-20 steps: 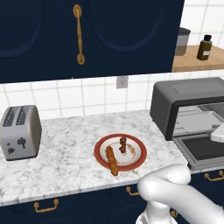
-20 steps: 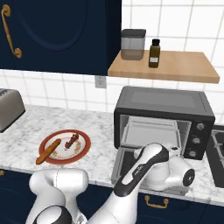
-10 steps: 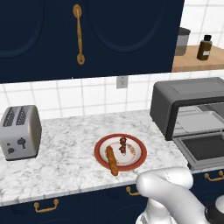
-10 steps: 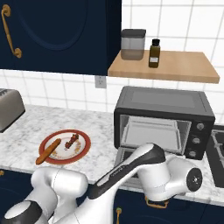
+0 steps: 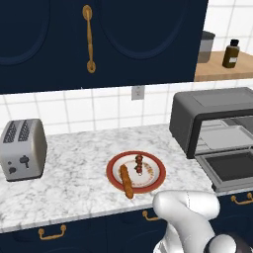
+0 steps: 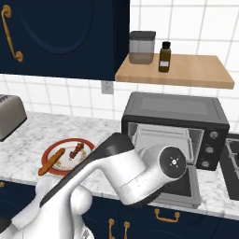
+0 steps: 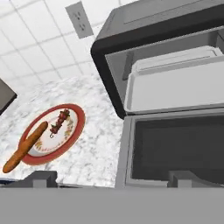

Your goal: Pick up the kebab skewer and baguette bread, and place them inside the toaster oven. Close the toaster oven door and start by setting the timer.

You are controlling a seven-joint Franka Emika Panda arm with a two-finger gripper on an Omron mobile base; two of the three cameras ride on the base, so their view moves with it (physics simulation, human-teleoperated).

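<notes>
Hand (image 7: 112,178) open, grasping nothing, low in front of the large dark grey boxy toaster oven (image 6: 175,122); its drop-down door (image 7: 173,151) lies flat open, so swinging left toward the food could clip the door edge. Short red-brown kebab skewer (image 5: 139,164) and long orange-brown baguette (image 5: 126,181) lie close together on the red-rimmed round plate (image 5: 157,172) left of the oven on the marble bench (image 5: 74,183); grabbing one may nudge the other. Silver two-slot toaster (image 5: 22,149) stands well left of the oven, out of the way.
</notes>
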